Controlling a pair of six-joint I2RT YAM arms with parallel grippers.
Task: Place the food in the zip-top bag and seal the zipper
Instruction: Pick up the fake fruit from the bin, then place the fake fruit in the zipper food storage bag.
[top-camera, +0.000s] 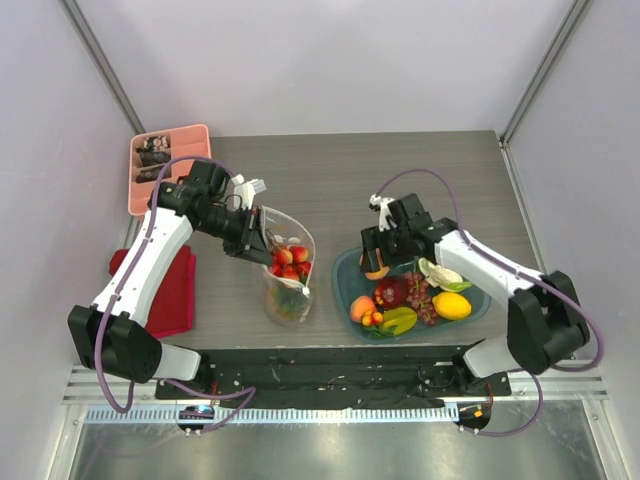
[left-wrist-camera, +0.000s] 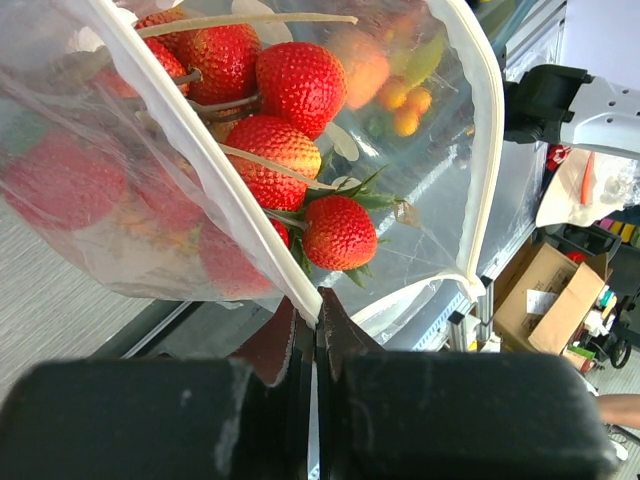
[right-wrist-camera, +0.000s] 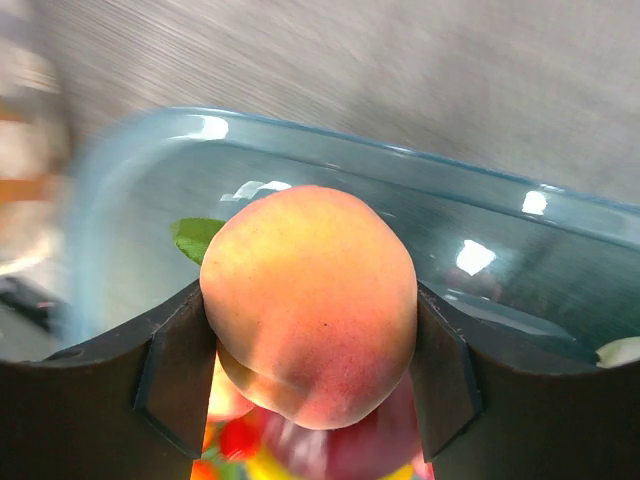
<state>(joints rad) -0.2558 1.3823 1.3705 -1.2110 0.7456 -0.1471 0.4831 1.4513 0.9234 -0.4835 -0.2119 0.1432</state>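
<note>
Two hands grip: the left hand (left-wrist-camera: 318, 312) is pinched tight on the rim of the bag (top-camera: 289, 288), which stands open on the tabletop (top-camera: 340, 180) with red berries (left-wrist-camera: 300, 85) inside. The right hand (right-wrist-camera: 312, 370) is clamped on a peach (right-wrist-camera: 310, 290) over the plate (right-wrist-camera: 330, 140), well apart from the bag.

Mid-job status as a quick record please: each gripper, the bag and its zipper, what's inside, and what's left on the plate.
left gripper: shut, pinching the rim of the zip-top bag
right gripper: shut on a peach, over the teal plate
bag contents: strawberries
zipper: unsealed, mouth open
left on plate: lemon, grapes, apple, cauliflower, a few smaller pieces
elsewhere: pink tray at the far left, red cloth beside the left arm
</note>
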